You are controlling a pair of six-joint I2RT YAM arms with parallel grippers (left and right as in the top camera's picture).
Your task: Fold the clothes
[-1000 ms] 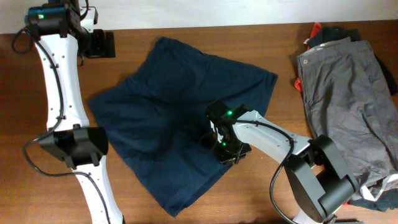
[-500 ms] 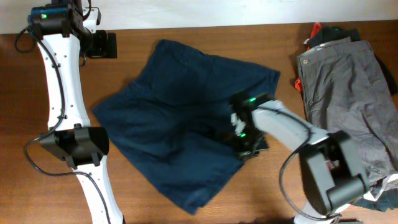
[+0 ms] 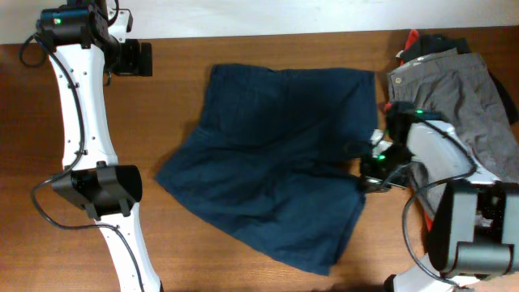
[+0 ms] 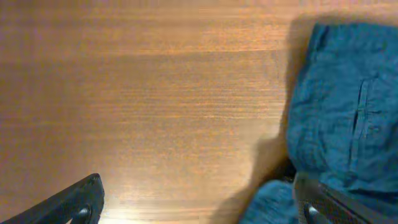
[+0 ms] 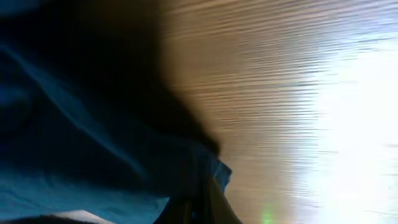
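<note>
The dark navy shorts (image 3: 280, 174) lie spread on the wooden table, waist toward the left, legs toward the right. My right gripper (image 3: 369, 174) is shut on the shorts' right edge, low at the table; the wrist view shows blue cloth (image 5: 93, 155) pinched between the fingers (image 5: 202, 208). My left gripper (image 3: 134, 58) is open and empty at the back left of the table, apart from the shorts. Its wrist view shows both fingers (image 4: 196, 208) wide apart over bare wood, with the shorts' edge (image 4: 348, 118) at the right.
A pile of other garments lies at the right edge: grey trousers (image 3: 454, 105) on top, red and black pieces (image 3: 422, 42) behind. Bare wooden table (image 3: 170, 105) lies left of the shorts and along the front.
My right gripper has dragged the shorts' edge to the right across the table. The shorts have shifted right and turned squarer to the table. The left arm has stayed still.
</note>
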